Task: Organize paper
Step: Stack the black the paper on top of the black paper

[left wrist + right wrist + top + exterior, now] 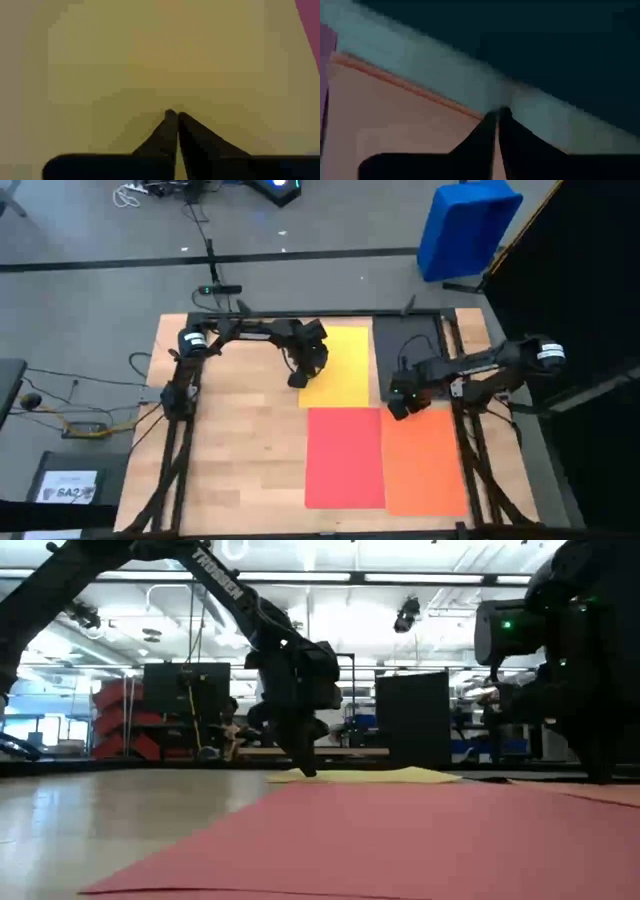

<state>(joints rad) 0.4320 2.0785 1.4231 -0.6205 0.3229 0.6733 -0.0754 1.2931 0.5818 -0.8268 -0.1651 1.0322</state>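
Both pairs of jaws are pressed together, pinching nothing. Left gripper (297,383) tip-down on the thin yellow paper sheet (340,368), at its left edge. Right gripper (397,410) over the gap between the dark grey sheet (405,340) and the orange sheet (425,465). Red sheet (344,458) lies touching the orange one on the light wooden table (240,440).

yellow sheet (340,367): flat, far middle of the table
black sheet (405,345): beside yellow
red sheet (344,457): near, touching orange sheet (423,463)
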